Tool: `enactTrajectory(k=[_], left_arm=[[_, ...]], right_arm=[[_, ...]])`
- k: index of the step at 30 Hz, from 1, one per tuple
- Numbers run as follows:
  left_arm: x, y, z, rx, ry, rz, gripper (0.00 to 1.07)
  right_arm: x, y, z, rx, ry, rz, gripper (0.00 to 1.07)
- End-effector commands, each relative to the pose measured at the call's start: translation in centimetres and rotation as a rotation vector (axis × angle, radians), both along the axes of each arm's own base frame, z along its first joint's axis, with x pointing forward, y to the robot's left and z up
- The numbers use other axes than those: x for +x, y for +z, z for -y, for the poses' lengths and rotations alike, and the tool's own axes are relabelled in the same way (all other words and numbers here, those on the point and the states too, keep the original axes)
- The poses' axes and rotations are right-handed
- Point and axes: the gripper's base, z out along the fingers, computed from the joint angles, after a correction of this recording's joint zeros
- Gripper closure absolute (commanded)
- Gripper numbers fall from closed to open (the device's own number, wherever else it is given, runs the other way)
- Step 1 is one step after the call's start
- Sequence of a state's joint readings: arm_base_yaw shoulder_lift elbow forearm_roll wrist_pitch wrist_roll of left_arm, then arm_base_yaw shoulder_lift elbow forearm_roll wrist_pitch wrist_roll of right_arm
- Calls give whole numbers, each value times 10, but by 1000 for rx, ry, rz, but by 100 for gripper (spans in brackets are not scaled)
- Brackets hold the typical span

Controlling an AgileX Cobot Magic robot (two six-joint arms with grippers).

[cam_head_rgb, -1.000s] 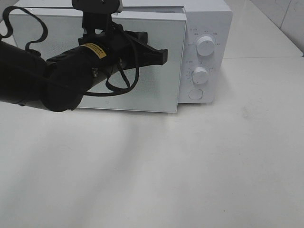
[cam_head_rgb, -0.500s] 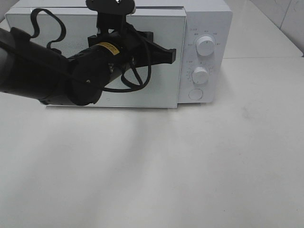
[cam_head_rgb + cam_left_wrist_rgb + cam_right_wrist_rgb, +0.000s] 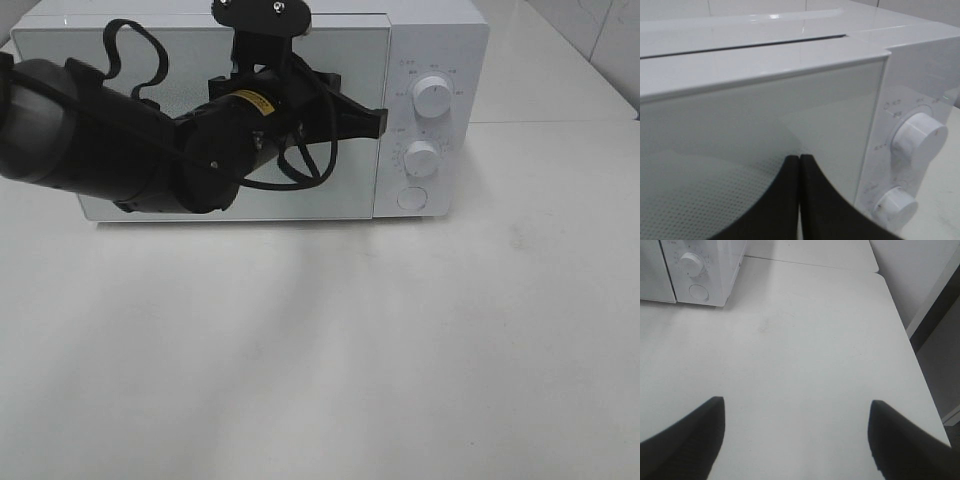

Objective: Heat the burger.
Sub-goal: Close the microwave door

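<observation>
While its claw [image 3: 799, 159] is closed, the left arm [image 3: 130, 150] fronts the microwave [image 3: 440, 40]

A white table [image 3: 400, 350] carries a white microwave [image 3: 440, 50] standing at its far edge, door shut.

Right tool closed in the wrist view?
No, the right tool has its black fingers wide apart above the white tabletop.

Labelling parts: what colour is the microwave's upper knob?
The upper knob is white; exterior high view shows it best.
</observation>
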State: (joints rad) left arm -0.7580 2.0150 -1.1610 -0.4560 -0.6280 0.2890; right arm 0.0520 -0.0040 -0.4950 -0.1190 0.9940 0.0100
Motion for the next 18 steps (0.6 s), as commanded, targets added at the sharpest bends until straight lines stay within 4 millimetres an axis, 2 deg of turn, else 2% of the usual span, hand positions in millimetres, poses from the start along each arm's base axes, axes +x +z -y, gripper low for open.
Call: enactTrajectory(k=[1, 5, 8, 10, 12, 13, 14, 15, 16, 18], left_arm=[[28, 11, -28, -88, 161, 48, 107], [30, 13, -32, -89, 167, 40, 107], [25, 13, -29, -70, 134, -18, 107], [17, 14, -25, -49, 97, -66, 107], [1, 15, -23, -2, 45, -123, 107], [1, 15, -23, -2, 45, -123, 107], [-13, 14, -23, 26, 24, -148, 106], [-21, 15, -23, 34, 16, -164, 102], [-21, 15, -23, 34, 16, -164, 102], [-39, 17, -25, 50, -7, -243, 79]], right_arm=[[-4, 0, 0, 9, -10, 31, 31], [-4, 0, 0, 9, -10, 31, 31], [-4, 0, 0, 9, -10, 31, 31], [-4, 0, 0, 9, -10, 31, 31], [-4, 0, 0, 9, -10, 31, 31], [-4, 0, 0, 9, -10, 31, 31], [-4, 0, 0, 9, -10, 31, 31], [-4, 0, 0, 9, -10, 31, 31], [-4, 0, 0, 9, -10, 31, 31], [-4, 0, 0, 9, -10, 31, 31]])
